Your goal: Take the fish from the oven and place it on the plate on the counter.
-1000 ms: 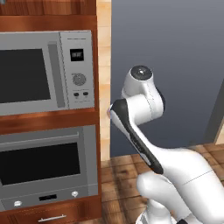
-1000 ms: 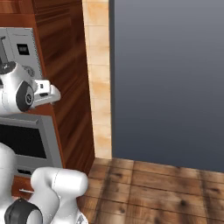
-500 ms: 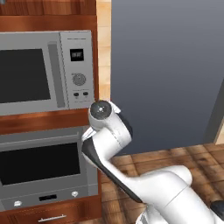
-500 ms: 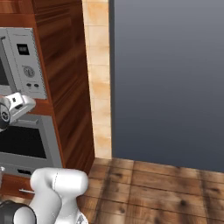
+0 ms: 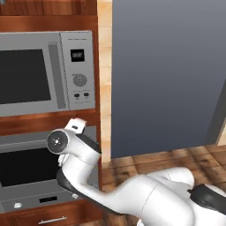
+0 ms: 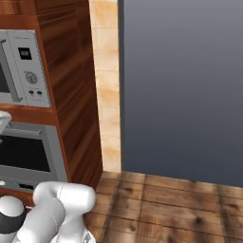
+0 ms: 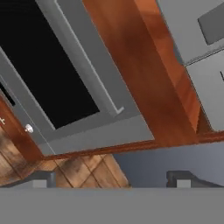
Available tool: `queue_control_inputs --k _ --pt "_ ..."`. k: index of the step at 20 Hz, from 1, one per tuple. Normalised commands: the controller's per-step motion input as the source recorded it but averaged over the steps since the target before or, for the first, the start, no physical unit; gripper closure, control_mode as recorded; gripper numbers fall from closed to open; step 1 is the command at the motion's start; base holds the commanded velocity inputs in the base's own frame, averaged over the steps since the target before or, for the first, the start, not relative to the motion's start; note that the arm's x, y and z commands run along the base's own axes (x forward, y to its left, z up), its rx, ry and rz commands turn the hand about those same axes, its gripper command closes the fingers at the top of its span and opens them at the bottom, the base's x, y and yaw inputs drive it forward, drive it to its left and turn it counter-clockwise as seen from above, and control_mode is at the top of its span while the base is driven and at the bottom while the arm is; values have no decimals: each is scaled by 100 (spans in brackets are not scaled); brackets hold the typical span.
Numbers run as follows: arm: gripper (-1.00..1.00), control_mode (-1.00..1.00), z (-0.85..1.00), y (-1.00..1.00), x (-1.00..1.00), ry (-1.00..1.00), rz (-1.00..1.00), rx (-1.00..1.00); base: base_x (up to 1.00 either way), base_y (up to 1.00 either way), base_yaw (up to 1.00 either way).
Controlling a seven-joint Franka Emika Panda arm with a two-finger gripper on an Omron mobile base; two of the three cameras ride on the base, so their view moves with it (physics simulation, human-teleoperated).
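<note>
The oven (image 5: pixel 26 170) sits low in the wood cabinet column, its door shut and its wide window dark. My arm is bent down in front of its right side. The hand view is rolled and looks at the oven (image 7: pixel 48 65) from close by, with the bar handle (image 7: pixel 85 65) running diagonally alongside its window and a small knob (image 7: pixel 29 128) on its bottom strip. My gripper (image 7: pixel 111 181) is open, its two dark fingertips (image 7: pixel 41 179) wide apart with nothing between them. The fish is hidden. The plate and the counter are out of view.
A silver microwave (image 5: pixel 44 70) with a side panel and dial sits right above the oven. A tan tile strip (image 5: pixel 104 88) and a grey wall (image 5: pixel 167 75) stand to the right. Wood floor (image 6: pixel 180 209) stretches to the right of the cabinet.
The arm has swung down and to the left, from beside the microwave to in front of the oven. The gripper has stayed open.
</note>
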Motion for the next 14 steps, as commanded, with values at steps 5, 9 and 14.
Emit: queue_control_inputs --k 5,9,14 --pt "-100 -100 -26 99 0 0 25 -26 0 0 0" --pt "-100 -100 -31 91 -1 0 40 -20 0 0 0" --pt "-100 -100 -30 56 0 0 40 -19 0 0 0"
